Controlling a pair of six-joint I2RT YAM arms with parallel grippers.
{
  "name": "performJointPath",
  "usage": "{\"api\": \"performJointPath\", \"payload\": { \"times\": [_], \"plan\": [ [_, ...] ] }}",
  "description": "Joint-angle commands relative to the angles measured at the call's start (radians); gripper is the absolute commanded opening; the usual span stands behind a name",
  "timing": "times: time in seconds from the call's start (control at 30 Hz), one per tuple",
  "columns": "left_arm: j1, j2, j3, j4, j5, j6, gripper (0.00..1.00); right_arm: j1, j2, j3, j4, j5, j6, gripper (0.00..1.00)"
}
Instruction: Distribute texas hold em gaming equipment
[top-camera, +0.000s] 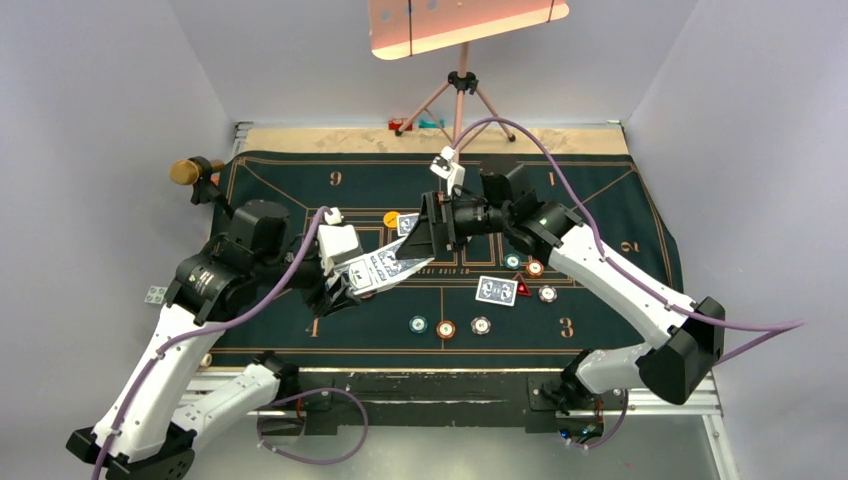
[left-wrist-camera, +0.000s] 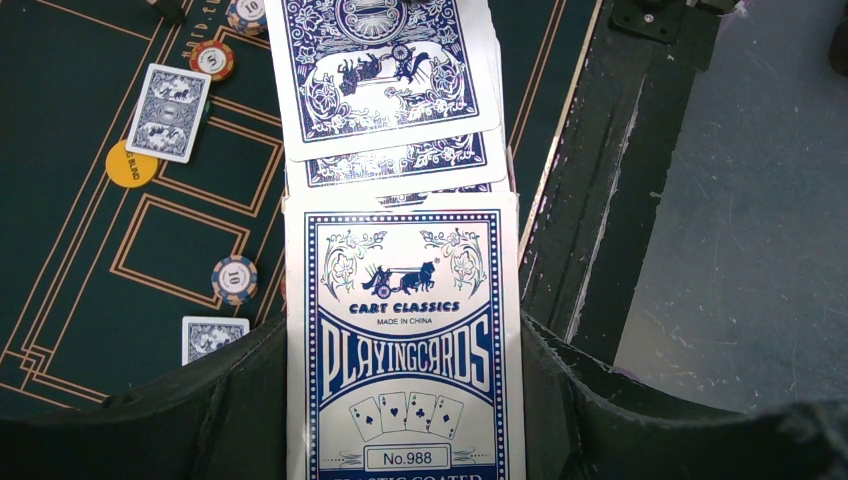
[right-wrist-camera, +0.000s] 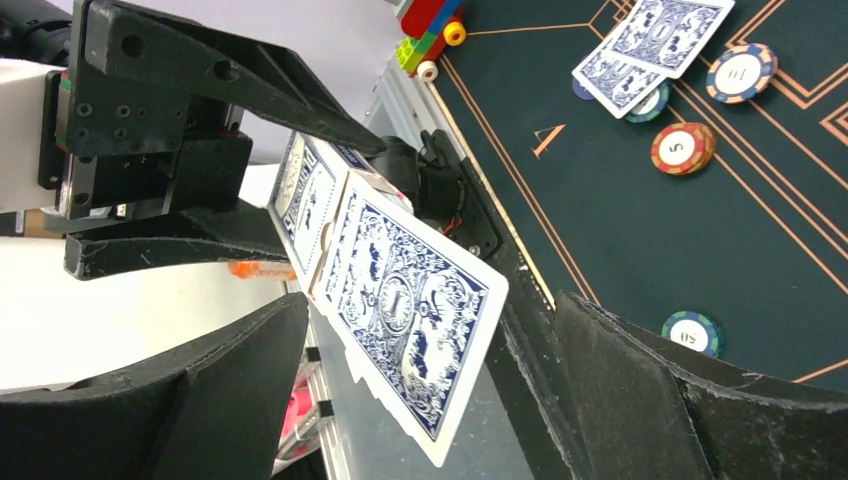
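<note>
Left gripper (left-wrist-camera: 405, 400): I clamp the card box (left-wrist-camera: 403, 360), lower centre; fanned cards (left-wrist-camera: 385, 70) protrude above.
Right gripper (right-wrist-camera: 430, 310): wide, flanking the foremost card (right-wrist-camera: 405, 330), mid-frame.
Risk: closing may pinch several cards, or tug the box loose.
Hidden: overlapped card count; pad contact on the box.

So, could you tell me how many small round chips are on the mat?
At least 9 chips: teal, orange, white in a front row; teal, orange, white beside the face-down card; others by the cards on the left. More may be hidden.
</note>
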Motion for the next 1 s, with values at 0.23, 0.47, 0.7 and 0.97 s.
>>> {"api": "performJointPath", "payload": {
  "times": [0.23, 0.47, 0.7, 0.97],
  "plan": [
    [0.008, 0.002, 0.027, 0.046, 0.023, -0.004, 0.00, 0.018, -0.016, -0.024, 0.074, 0.034, 0.049, 0.98],
    [0.007, 0.003, 0.034, 0.044, 0.022, -0.006, 0.00, 0.018, -0.008, -0.038, 0.067, 0.040, 0.051, 0.98],
    [0.008, 0.003, 0.037, 0.042, 0.024, -0.007, 0.00, 0.018, 0.000, -0.024, 0.017, 0.046, 0.029, 0.78],
    [0.009, 0.003, 0.045, 0.040, 0.029, -0.010, 0.00, 0.016, -0.005, 0.001, -0.021, 0.087, 0.012, 0.67]
  ]
}}
